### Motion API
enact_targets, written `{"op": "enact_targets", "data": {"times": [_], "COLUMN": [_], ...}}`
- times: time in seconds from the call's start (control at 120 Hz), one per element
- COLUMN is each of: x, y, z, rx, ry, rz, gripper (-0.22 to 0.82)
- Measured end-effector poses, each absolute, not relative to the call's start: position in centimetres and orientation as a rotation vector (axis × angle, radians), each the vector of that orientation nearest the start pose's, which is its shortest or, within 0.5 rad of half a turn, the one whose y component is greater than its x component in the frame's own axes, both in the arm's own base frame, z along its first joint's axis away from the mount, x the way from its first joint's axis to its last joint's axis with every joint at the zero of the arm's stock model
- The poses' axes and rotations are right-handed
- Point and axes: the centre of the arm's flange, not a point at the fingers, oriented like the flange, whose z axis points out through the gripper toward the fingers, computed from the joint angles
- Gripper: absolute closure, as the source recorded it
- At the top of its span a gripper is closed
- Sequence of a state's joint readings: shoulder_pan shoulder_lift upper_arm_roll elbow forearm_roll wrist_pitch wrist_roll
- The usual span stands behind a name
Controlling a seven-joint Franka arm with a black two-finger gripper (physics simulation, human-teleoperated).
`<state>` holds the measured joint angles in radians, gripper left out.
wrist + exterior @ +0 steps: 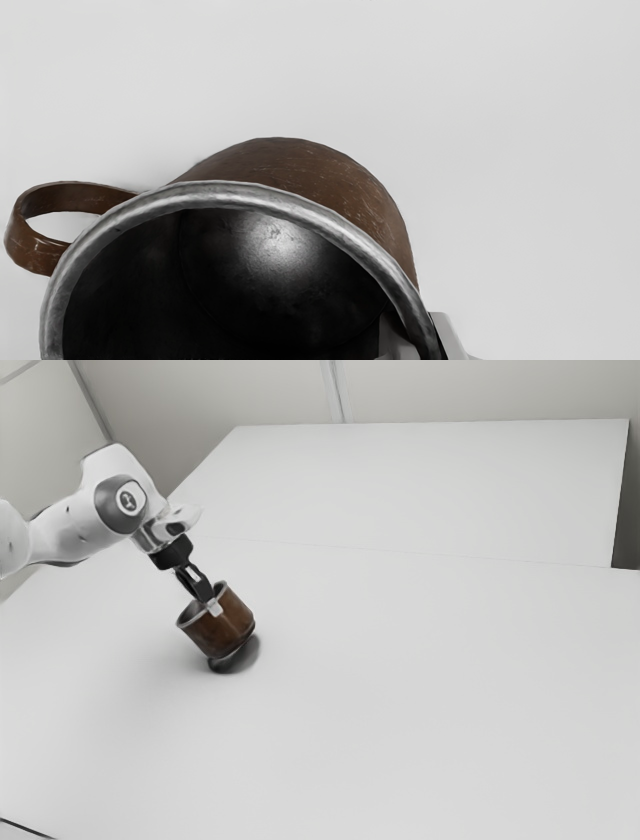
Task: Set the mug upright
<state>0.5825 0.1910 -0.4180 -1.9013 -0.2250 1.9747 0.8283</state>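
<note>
Fingers (215, 608) pinch the tilted mug (222, 628) by its wall

The mug leans well over above the worktop (400, 710), its mouth turned up toward the arm (75, 530) and its base slanting down toward the exterior view's right. It is nearer the worktop's edge on the exterior view's left than the one on the right. A dark shadow (243, 652) lies beneath it; whether any part of the mug touches the worktop, I cannot tell.

The fingers (451, 336) are closed to about the thickness of the mug's wall, one inside the mouth and one outside, gripping it at the pale metal rim (235, 192). The brown handle (30, 250) stands out from the mug's side, well apart from the fingers. The inside (280, 250) is dark, with a bright sheen.
</note>
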Motion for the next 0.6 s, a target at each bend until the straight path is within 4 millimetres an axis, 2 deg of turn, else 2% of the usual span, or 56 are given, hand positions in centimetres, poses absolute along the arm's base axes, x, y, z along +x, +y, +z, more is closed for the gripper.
{"op": "enact_targets", "data": {"times": [0.133, 0.292, 0.6], "x": [57.7, 57.2, 54.4], "y": [6.9, 5.0, 3.5], "z": [39.6, 38.6, 36.9], "rx": [-3.117, -2.990, -2.870], "ry": [1.057, 1.148, 1.245], "rz": [-0.154, -0.226, -0.214], "gripper": [0.79, 0.79, 0.79]}}
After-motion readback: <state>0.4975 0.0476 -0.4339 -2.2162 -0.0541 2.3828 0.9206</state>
